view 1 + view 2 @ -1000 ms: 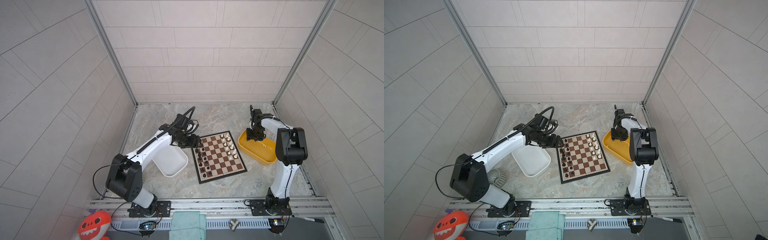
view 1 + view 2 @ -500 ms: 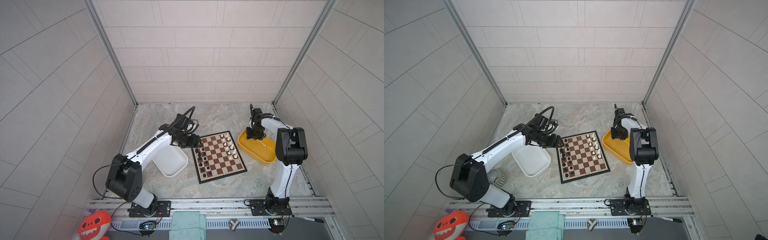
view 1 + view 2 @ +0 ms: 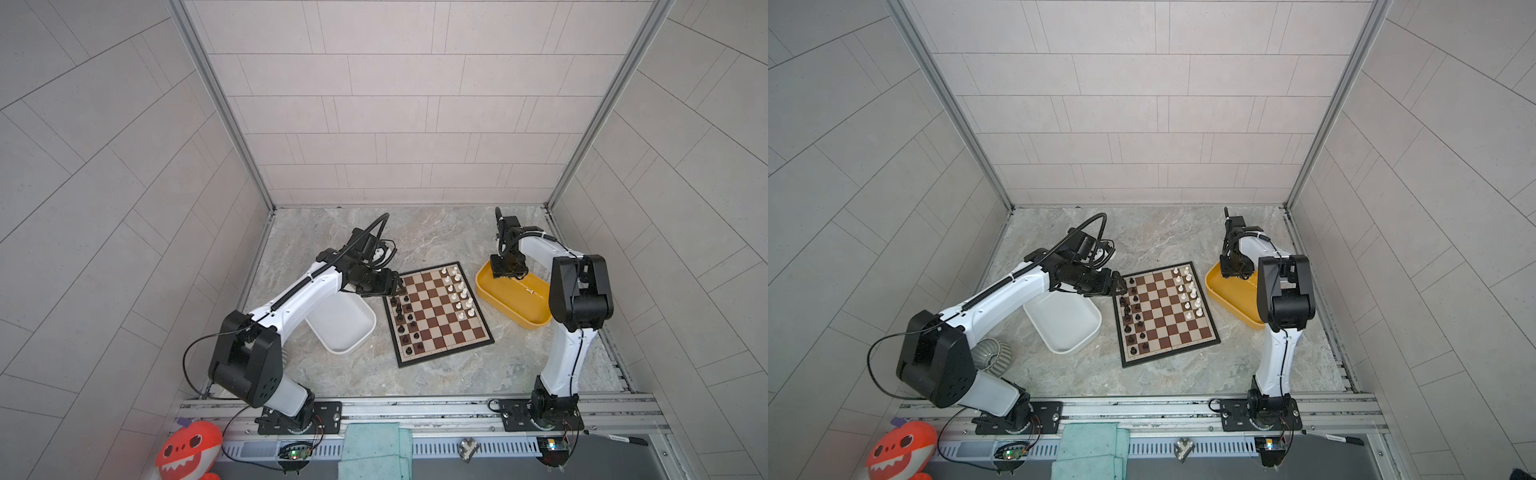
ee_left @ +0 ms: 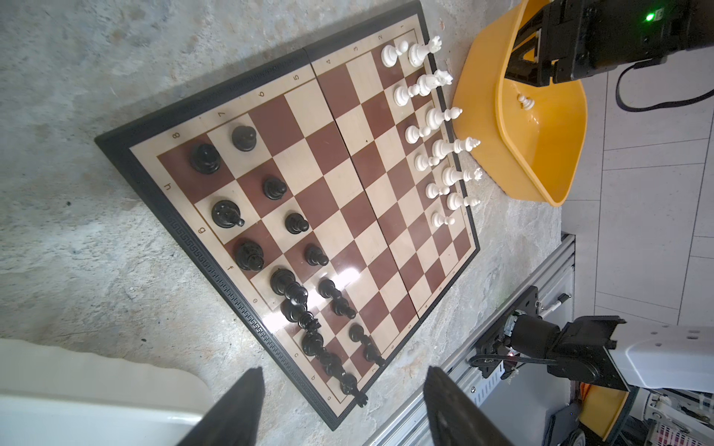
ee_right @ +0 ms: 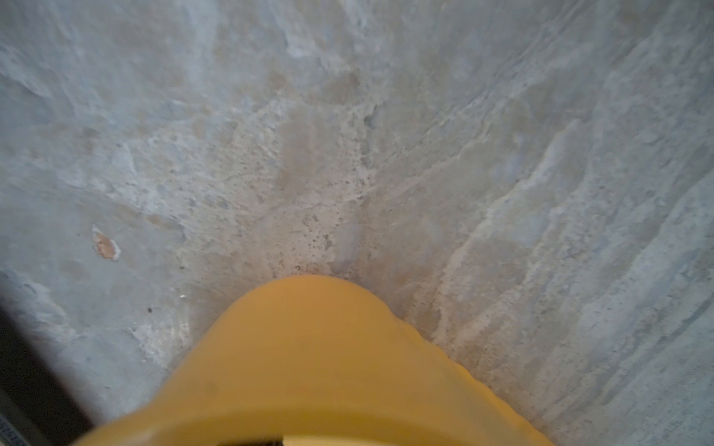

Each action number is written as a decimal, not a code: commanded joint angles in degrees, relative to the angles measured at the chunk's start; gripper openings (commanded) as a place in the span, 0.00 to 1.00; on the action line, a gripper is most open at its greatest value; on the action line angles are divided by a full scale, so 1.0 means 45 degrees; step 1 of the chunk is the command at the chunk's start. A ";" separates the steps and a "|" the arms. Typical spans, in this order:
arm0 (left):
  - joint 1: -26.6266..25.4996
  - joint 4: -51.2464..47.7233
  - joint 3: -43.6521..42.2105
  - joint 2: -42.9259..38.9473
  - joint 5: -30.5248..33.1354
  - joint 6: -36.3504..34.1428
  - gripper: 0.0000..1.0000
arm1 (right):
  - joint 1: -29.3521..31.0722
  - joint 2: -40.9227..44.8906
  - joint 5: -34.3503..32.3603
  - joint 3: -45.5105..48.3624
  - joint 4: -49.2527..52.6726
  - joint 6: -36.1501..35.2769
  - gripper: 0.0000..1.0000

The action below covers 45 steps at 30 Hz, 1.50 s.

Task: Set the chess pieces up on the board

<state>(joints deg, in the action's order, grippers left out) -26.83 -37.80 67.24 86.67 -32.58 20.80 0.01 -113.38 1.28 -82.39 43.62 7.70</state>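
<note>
chess pieces [image 4: 204,158] — small, glossy, board [image 4: 309,200] flat, checkered

We see a grey-beige, marble-patterned surface [image 3: 436,232]. Near its middle lies a flat square chessboard [image 3: 432,308] of dark brown and cream squares with a thin black rim, slightly askew to the surface's edges. A shallow white plastic tub [image 3: 345,332] lies just beside its left edge. A yellow plastic tub [image 3: 513,309] lies by its far right corner; we cannot tell whether they touch. In a top view a grey ribbed round object [image 3: 994,353] sits near left.
</note>
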 commanded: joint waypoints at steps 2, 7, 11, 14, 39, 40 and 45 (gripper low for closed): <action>-0.0054 0.0101 -0.0130 -0.0345 -0.0081 0.0050 0.72 | -0.0007 -0.0043 -0.0059 -0.0112 -0.0462 -0.0383 0.51; -0.0054 0.0110 -0.0153 -0.0413 -0.0055 0.0066 0.72 | -0.0061 -0.0375 0.0939 -0.0197 -0.0716 -0.0366 0.51; -0.0054 0.0099 -0.0175 -0.0414 -0.0037 0.0066 0.72 | -0.0119 -0.0161 0.1781 0.0246 -0.0909 -0.0197 0.49; -0.0058 0.0140 -0.0196 -0.0403 -0.0085 0.0066 0.72 | -0.0101 0.0252 0.2683 0.0838 -0.1254 0.0035 0.44; -0.0054 0.0150 -0.0214 -0.0384 -0.0109 0.0066 0.72 | -0.0119 -0.0461 0.1532 -0.0867 0.0018 0.0191 0.50; -0.0054 0.0138 -0.0228 -0.0400 -0.0121 0.0066 0.72 | -0.0123 -0.0643 0.1585 -0.0993 0.0020 0.0150 0.50; -0.0054 0.0118 -0.0209 -0.0391 -0.0082 0.0025 0.72 | -0.0159 -0.1060 0.2185 -0.0905 -0.0046 0.0047 0.46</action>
<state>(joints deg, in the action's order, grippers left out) -26.83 -36.88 66.46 86.35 -33.01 21.12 -0.64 -118.04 10.07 -86.56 41.93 9.21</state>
